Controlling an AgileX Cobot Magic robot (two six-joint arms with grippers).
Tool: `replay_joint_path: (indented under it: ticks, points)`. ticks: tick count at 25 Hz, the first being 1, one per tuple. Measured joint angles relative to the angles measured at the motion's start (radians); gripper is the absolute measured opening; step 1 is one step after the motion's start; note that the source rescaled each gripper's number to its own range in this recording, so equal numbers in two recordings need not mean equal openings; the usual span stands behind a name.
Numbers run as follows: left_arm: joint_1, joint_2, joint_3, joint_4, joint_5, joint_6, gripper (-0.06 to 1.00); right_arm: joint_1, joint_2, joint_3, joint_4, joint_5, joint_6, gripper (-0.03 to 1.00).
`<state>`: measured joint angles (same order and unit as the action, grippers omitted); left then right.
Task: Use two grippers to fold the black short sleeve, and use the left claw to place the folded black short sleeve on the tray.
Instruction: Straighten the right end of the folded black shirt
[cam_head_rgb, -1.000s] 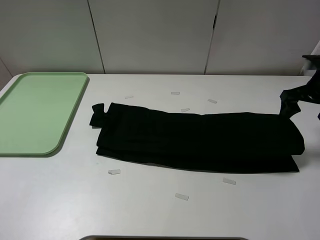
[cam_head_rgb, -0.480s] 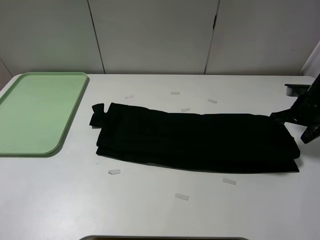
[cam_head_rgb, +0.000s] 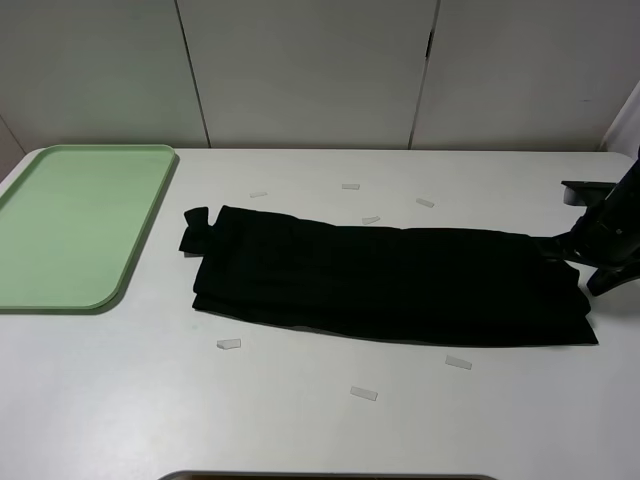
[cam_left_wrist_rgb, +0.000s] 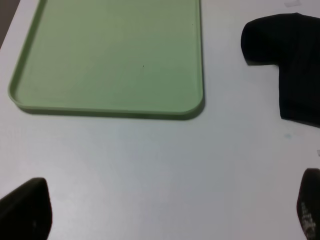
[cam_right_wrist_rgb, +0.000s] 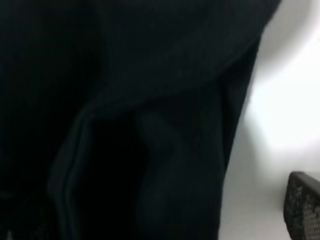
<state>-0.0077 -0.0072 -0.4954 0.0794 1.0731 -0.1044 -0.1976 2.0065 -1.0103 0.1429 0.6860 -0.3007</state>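
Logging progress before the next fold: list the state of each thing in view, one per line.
Tray: bare, flat on the table.
Shirt: folded into a long strip, lying on the table, off the tray.
Left hand: open, holding nothing, near the tray.
Right hand: open, at the shirt's right end.

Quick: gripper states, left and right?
Left gripper: open, empty, near the tray.
Right gripper: open, at the right end of the black short sleeve.
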Motion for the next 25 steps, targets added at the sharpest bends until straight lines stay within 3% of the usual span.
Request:
replay_joint_path:
  ticks: [5, 6, 8, 10, 14, 25]
  points:
    - [0.0, 0.0, 0.0, 0.0, 0.0, 0.0, 0.98, -0.005, -0.007, 0.021, 0.017, -0.027, -0.009, 0.97]
    - [0.0, 0.0, 0.0, 0.0, 0.0, 0.0, 0.98, -0.005, -0.007, 0.021, 0.029, -0.029, -0.009, 0.8]
    - [0.0, 0.0, 0.0, 0.0, 0.0, 0.0, 0.98, -0.005, -0.007, 0.024, 0.055, -0.025, -0.009, 0.54]
    - [0.0, 0.0, 0.0, 0.0, 0.0, 0.0, 0.98, -0.005, -0.007, 0.024, 0.092, -0.013, -0.009, 0.35]
    - [0.0, 0.0, 0.0, 0.0, 0.0, 0.0, 0.98, -0.005, -0.007, 0.024, 0.12, -0.001, -0.011, 0.12]
    - [0.0, 0.0, 0.0, 0.0, 0.0, 0.0, 0.98, -0.005, -0.013, -0.002, 0.111, 0.035, -0.011, 0.12]
